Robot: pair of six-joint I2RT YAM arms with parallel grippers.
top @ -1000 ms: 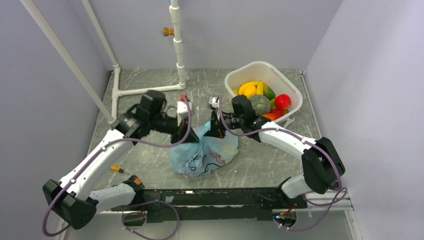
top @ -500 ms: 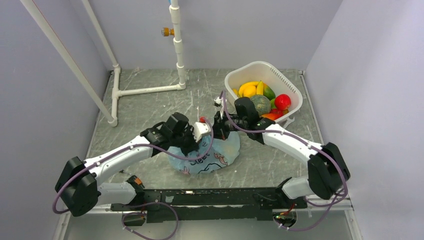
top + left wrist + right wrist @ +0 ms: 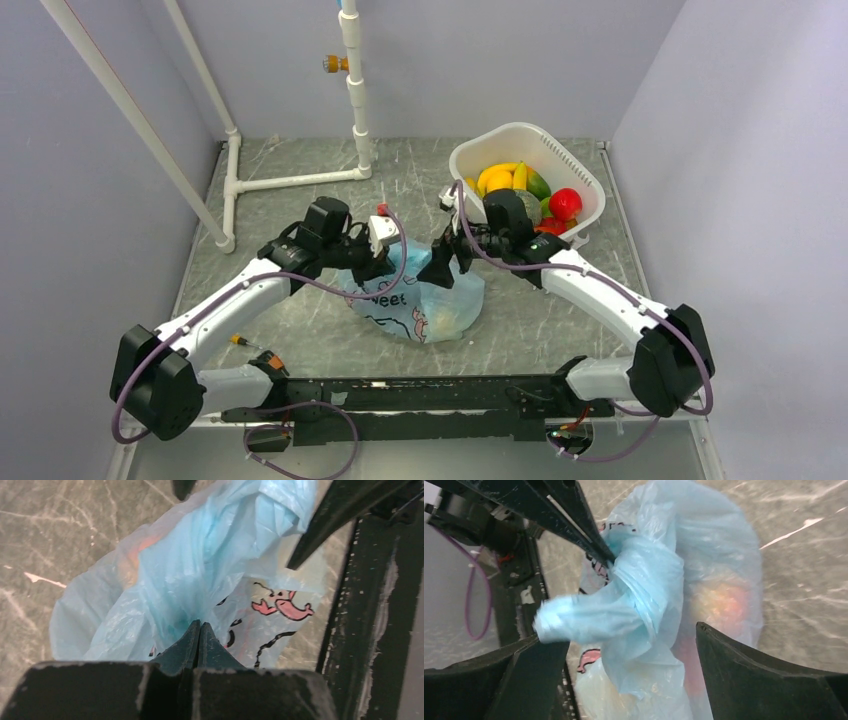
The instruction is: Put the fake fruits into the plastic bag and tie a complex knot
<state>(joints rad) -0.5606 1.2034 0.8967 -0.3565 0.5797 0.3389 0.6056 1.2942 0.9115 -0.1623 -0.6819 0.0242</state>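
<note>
At the middle of the grey marbled desk, the left hand is pinched tight on a gathered fold of the thin, crinkly, translucent light-blue plastic bag, its two dark fingers meeting on the upper film. Opposite it, the right hand stands wide, one finger to either side of a bunched, rope-like twist of film whose loose tail points off sideways; it grips nothing. That twist looks like a first wrap rather than a finished knot, though the folds hide whether any strand is threaded through. Below it the plastic bag lies slumped on the desk, and a peach-orange glow through the film suggests at least one glossy fruit is inside; how many I cannot tell. Beyond the right arm, toward the far right of the desk, a white slotted plastic basket holds a heap of yellow, orange, green and red fake fruits. Judged from this, the filling is only partly done if every fruit is meant to go in, and the tying is started but not complete: the bag's top needs more crossing and cinching before it counts as a complex knot.
</note>
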